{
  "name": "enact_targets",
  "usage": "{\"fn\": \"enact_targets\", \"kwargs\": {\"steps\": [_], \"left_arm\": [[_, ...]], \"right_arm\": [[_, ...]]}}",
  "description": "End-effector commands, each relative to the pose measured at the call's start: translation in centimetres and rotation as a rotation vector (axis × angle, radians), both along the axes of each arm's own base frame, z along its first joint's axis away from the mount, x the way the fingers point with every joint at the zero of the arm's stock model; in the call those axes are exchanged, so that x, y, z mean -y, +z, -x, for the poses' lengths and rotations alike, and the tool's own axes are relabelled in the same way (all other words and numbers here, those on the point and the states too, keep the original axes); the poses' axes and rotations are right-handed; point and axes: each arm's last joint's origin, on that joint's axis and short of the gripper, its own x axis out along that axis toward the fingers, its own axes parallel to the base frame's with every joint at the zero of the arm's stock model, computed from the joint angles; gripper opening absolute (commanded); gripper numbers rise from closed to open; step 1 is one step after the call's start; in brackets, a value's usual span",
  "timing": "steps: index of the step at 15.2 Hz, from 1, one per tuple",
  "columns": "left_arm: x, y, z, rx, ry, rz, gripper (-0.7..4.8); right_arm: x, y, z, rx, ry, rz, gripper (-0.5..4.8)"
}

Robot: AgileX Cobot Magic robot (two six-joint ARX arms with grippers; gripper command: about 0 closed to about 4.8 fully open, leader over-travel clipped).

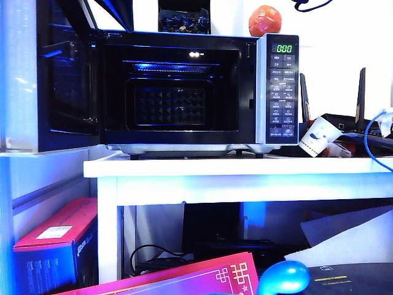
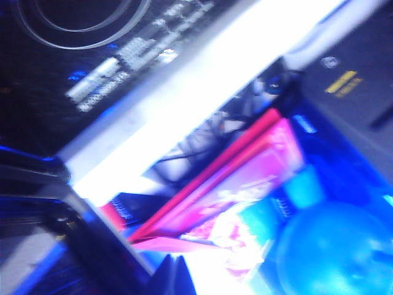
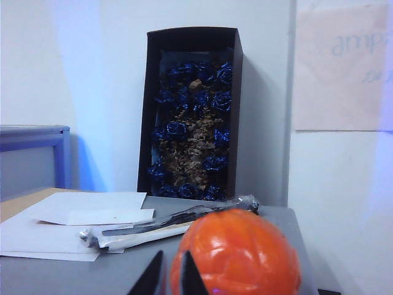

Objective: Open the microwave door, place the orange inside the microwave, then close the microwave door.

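A: We start with the microwave (image 1: 184, 92). Its microwave door (image 1: 49, 74) stands swung wide to the left of the exterior view, so we judge the opening step done and the cavity ready.

B: Where is the orange (image 3: 236, 255)?

A: We see it resting on top of the microwave, above the button panel (image 1: 284, 92). In the right wrist view it lies directly ahead of the right gripper (image 3: 166, 279), just beside the dark fingertips (image 3: 150, 279), which sit close together with only a narrow gap. Nothing is clamped between them.

B: And the left gripper (image 2: 175, 276)?

A: Its view is blurred, but its jaws are together. It looks down past the table edge (image 2: 202, 86) at clutter below, well away from the fruit.

B: So the right arm is nearer.

A: Yes. We judge the fruit round, with no long axis to align; the jaws must spread before closing on it.
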Motion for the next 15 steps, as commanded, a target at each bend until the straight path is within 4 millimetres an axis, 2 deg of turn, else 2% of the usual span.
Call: {"fn": "enact_targets", "kwargs": {"steps": [1, 2, 3, 4, 5, 8, 12, 15], "left_arm": [[-0.6, 0.1, 0.4, -0.002, 0.039, -0.079, -0.05], [-0.7, 0.0, 0.4, -0.006, 0.04, -0.081, -0.05], [-0.7, 0.1, 0.5, -0.006, 0.04, -0.081, -0.05], [-0.7, 0.1, 0.6, -0.005, 0.04, -0.08, -0.05], [-0.8, 0.2, 0.6, -0.005, 0.04, -0.08, -0.05], [-0.8, 0.3, 0.7, -0.003, 0.04, -0.079, -0.05], [-0.8, 0.4, 0.8, 0.0, 0.04, -0.077, -0.05], [-0.8, 0.4, 0.8, 0.0, 0.039, -0.077, -0.05]], "right_arm": [[0.1, 0.4, 0.2, 0.015, -0.004, -0.001, 0.56], [0.1, 0.4, 0.2, 0.009, -0.004, 0.0, 0.72], [0.0, 0.2, 0.1, -0.009, -0.001, 0.005, 1.84], [0.0, 0.0, 0.0, -0.03, 0.0, 0.01, 3.3], [0.0, -0.2, 0.0, -0.054, -0.001, 0.014, 4.09], [-0.1, -0.1, -0.2, -0.123, -0.043, 0.01, 4.36], [-0.2, 2.8, -0.8, -0.12, -0.055, 0.038, 4.36], [-0.6, 3.2, -2.6, -0.163, -0.054, 0.048, 4.36]]}}
